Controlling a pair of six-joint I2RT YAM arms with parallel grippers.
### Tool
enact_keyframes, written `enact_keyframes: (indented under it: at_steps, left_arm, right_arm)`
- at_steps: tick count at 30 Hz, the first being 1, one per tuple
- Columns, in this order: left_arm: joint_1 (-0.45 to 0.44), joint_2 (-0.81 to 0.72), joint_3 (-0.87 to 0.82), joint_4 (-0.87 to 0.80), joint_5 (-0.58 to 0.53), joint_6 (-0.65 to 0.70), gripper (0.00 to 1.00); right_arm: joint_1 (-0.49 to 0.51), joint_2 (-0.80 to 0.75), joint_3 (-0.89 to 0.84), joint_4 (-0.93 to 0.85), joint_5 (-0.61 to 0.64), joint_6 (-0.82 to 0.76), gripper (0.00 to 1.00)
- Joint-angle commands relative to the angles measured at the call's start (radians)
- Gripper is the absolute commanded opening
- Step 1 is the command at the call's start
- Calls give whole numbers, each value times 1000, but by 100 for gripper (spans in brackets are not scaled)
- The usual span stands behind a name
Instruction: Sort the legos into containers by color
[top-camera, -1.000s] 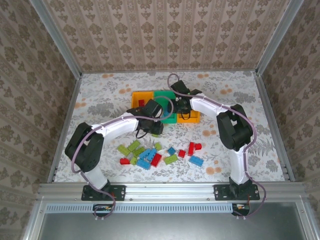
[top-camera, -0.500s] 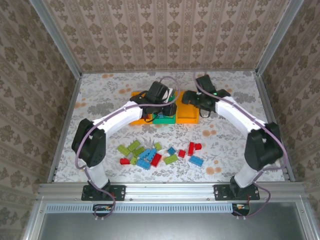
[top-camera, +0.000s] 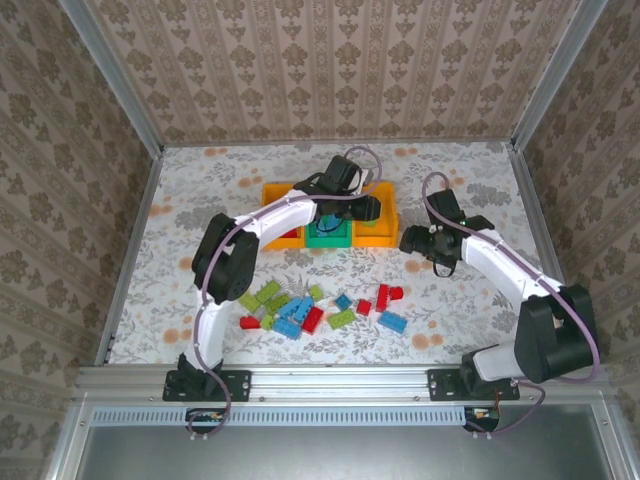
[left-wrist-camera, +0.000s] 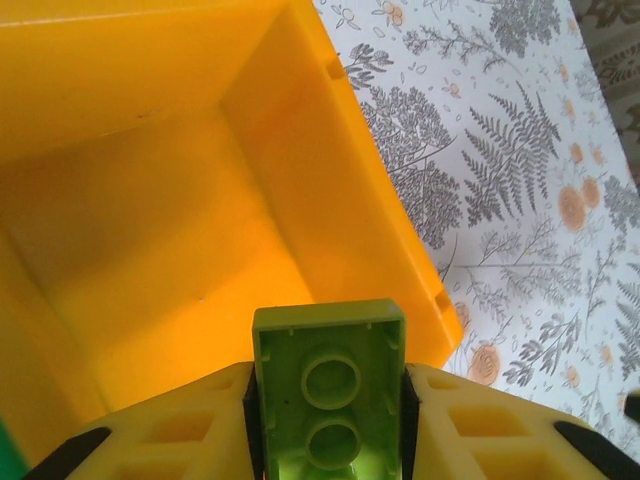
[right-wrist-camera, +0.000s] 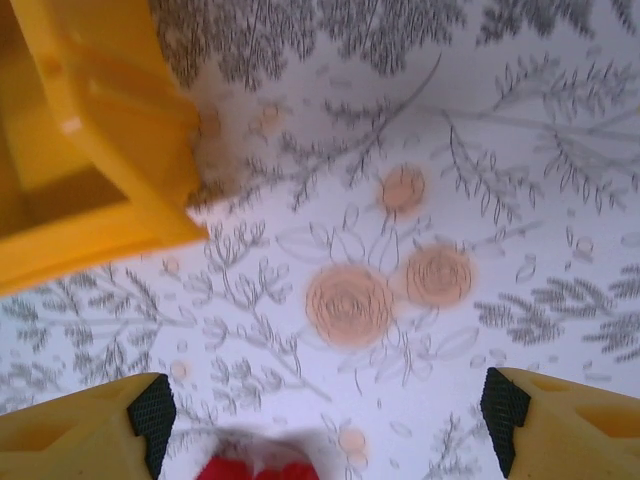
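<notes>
Loose legos (top-camera: 300, 310) lie on the counter (top-camera: 200, 230) near the arm bases. The left hand (left-wrist-camera: 328, 400) grips a lime green brick (left-wrist-camera: 328, 365) over the right-hand orange bin (left-wrist-camera: 330, 180). To place it well, centre the brick clear of the bin walls and lower it before release. The right hand (right-wrist-camera: 320, 410), jaws spread and empty, hovers over bare counter beside that bin.

Glossy plastic: orange bin (left-wrist-camera: 330, 200), lime brick (left-wrist-camera: 328, 390)

A blurred red shape (right-wrist-camera: 255, 468) is cut off at the right wrist view's bottom edge, unidentifiable. The lime green studded plastic brick (left-wrist-camera: 328, 385) runs off the left wrist view's bottom edge.
</notes>
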Motion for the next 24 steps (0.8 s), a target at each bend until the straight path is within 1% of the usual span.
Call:
enact_keyframes:
  at_steps: [1,2,5,9,11,13,14,18,21,24]
  left_arm:
    - [13,16,45,66,47,-72,38]
    - [15,21,44,82,61,-87,40]
    - [15,40,57,91,69,-108,51]
    - [16,50,68,80,90,-116,63]
    - [15,39,60,85,101,-115,66]
    - [16,18,43,104,117,-110,70]
    - [15,5,30,116,124,-105,72]
    - [14,-61,-39,157,125,-71,83]
    - [14,-112,-96,167,91,-39,89]
    - [18,-155,-141,144,49,-8,92]
  right_arm:
    - [38,-49,-21,-70,-67,12,82]
    - [57,-54,-22,-92,-74,11,82]
    - [107,-60,-30,-150,-83,39,81]
    - [188,-83,-66,-136,-84,12,79]
    - [200,-91,-87,-139,-74,-4,75]
    - [205,-94,-107,-151,-70,-15,68]
    - [211,-95,-115,-156,-72,-19,67]
    - [245,-106,-134,-143,-82,-11,70]
    - [282,-99,-131,-114,-107,43,70]
    - [330,-67,-109,-116,-103,116,71]
